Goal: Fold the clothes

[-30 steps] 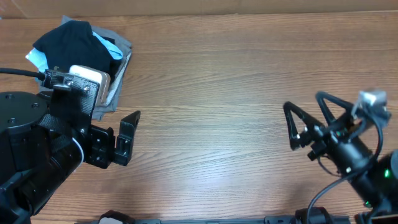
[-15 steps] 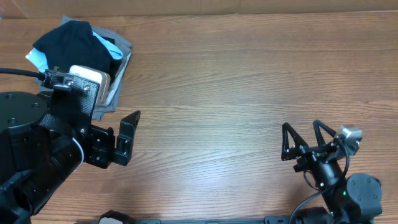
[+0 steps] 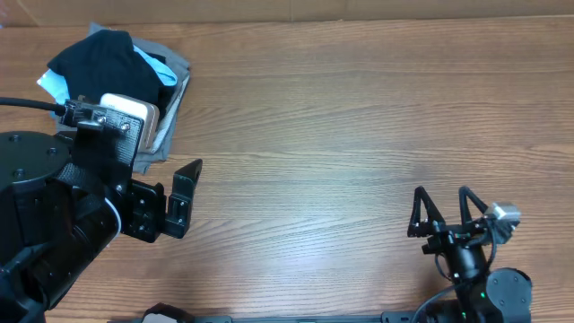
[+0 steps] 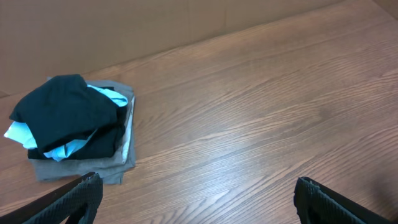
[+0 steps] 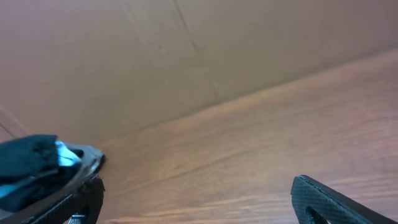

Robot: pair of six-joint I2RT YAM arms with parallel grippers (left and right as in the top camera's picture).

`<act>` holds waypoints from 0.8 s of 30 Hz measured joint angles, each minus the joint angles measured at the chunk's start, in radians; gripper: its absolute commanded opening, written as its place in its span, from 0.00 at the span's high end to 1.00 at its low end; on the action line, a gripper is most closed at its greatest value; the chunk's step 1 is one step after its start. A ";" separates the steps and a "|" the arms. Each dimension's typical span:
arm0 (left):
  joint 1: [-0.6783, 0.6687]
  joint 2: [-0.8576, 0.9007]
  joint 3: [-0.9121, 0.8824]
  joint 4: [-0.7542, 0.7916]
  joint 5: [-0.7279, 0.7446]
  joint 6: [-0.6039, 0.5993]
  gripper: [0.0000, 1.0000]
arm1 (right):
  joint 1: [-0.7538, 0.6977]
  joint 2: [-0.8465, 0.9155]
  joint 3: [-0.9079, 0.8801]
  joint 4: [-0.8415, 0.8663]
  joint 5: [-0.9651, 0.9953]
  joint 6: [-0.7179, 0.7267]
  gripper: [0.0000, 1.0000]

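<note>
Overhead view: a black T-shirt [image 3: 103,56] lies bunched on top of a grey garment [image 3: 177,97] at the far left corner of a wooden table [image 3: 341,117]. A light blue garment [image 3: 154,67] is sandwiched between the two, and its edges poke out at the left and right of the black fabric. The T-shirt is rumpled, not laid flat. No logo can be made out on it.

Left gripper [image 4: 198,183]: jaws spread wide, nothing between them. It hovers high above the table, on the near side of the grey garment, without touching it. The left wrist view looks past both fingertips to the pile, which lies ahead and to the left.

Right gripper [image 3: 442,199]: jaws likewise spread wide and empty. It stands well apart from the grey garment, at the near right edge, fingers pointing towards the far side.

Right wrist view: the pile shows only at the left border and is blurred. The dark mass there is probably the T-shirt.
</note>
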 measured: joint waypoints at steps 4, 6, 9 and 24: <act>0.000 0.000 0.000 0.000 0.000 0.000 0.00 | 0.000 0.000 -0.075 0.041 0.010 0.000 0.00; 0.000 0.000 0.000 0.000 0.000 0.000 0.00 | 0.000 0.000 -0.121 0.067 0.010 0.000 0.00; 0.000 0.000 0.000 0.000 0.000 0.000 0.00 | 0.000 0.000 -0.183 0.115 0.010 0.000 0.00; 0.000 0.000 0.000 0.000 0.000 0.000 0.00 | 0.000 0.000 -0.312 0.370 0.017 0.000 0.00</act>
